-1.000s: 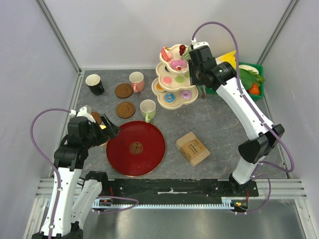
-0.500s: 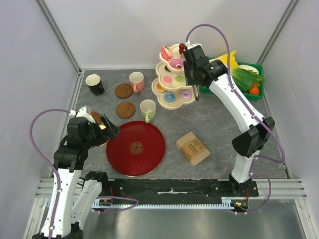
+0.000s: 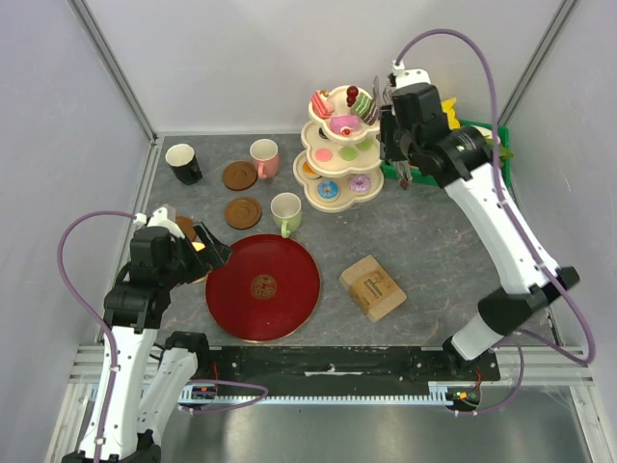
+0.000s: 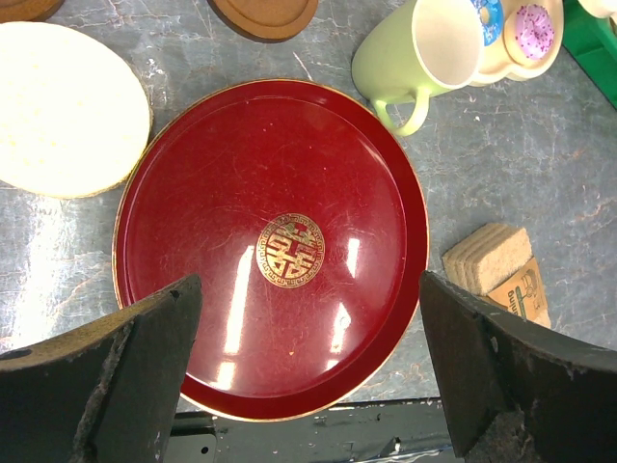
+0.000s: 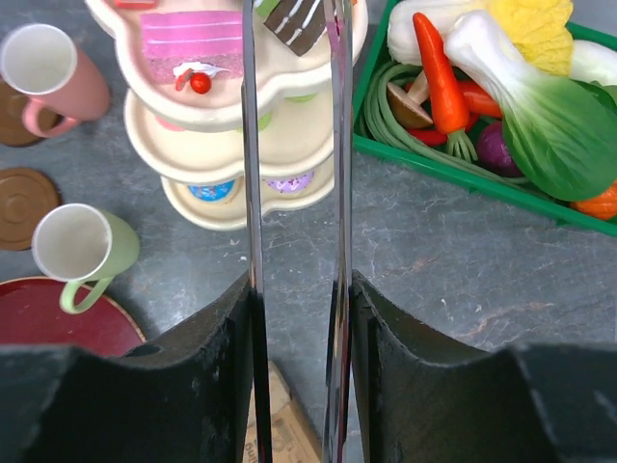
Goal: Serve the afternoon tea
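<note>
Green mug [image 3: 286, 208], handle toward tray [image 3: 236, 294]

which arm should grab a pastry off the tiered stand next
Right. The right gripper holds metal tongs at the top tier of the tiered stand, beside the pink cake slice. The left gripper sits over the red tray, well away from the stand.

Pastries all on 3-tier stand [image 3: 339, 204], back-centre. Top: striped cake slice [image 3: 321, 104] + pink slice [image 5: 188, 43] w/ cherry. Mid: pink macaron [image 3: 324, 154] & green macaron [image 3: 348, 152]. Bottom: blue donut [image 3: 328, 189] & lilac donut [image 3: 360, 183]. Mugs upright on table, left of stand: black mug [image 3: 183, 162] far left; pink mug [image 3: 263, 157] just beside coaster [image 3: 239, 175]; green mug [image 3: 285, 212] just right of 2nd coaster [image 3: 243, 212], handle twd near side. Both coasters flat, uncovered.
</note>
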Controlling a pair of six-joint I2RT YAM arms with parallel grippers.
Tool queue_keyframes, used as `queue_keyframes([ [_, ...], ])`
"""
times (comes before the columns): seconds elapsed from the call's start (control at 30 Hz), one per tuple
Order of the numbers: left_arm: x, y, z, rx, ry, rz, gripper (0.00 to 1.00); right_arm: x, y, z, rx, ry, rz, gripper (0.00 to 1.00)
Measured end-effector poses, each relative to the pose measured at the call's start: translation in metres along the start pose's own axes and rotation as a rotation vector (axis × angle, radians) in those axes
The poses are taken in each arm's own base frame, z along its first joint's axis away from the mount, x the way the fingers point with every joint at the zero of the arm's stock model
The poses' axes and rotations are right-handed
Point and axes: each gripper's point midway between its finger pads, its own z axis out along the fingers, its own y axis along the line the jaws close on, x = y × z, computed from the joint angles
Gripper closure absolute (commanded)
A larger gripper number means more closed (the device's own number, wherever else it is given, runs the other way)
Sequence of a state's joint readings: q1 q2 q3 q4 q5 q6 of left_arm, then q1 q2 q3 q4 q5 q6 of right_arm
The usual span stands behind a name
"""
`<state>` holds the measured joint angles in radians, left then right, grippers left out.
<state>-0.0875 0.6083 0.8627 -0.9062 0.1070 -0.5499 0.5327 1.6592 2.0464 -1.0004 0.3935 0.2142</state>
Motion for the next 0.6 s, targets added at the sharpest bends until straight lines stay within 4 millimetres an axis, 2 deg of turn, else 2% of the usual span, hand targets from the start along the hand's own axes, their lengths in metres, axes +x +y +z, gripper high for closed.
queue_keyframes([
  [0.17,0.001,0.0,0.001,-0.003,0.007,-0.001,0.01,-0.004,-0.012,-0.045,-0.048,-0.074,0.035,0.52],
  [0.23,0.001,0.0,0.002,-0.002,0.009,-0.001,0.01,0.001,-0.017,-0.055,-0.054,-0.091,0.048,0.51],
  [0.3,0.001,-0.001,0.002,0.001,0.011,-0.002,0.01,0.015,-0.024,-0.058,-0.036,-0.089,0.064,0.51],
  [0.37,0.001,-0.001,0.002,0.005,0.013,-0.002,0.01,0.043,-0.035,-0.057,0.007,-0.062,0.085,0.5],
  [0.6,0.005,-0.006,0.008,0.031,0.045,-0.004,0.01,0.169,-0.076,-0.044,0.175,0.108,0.155,0.5],
])
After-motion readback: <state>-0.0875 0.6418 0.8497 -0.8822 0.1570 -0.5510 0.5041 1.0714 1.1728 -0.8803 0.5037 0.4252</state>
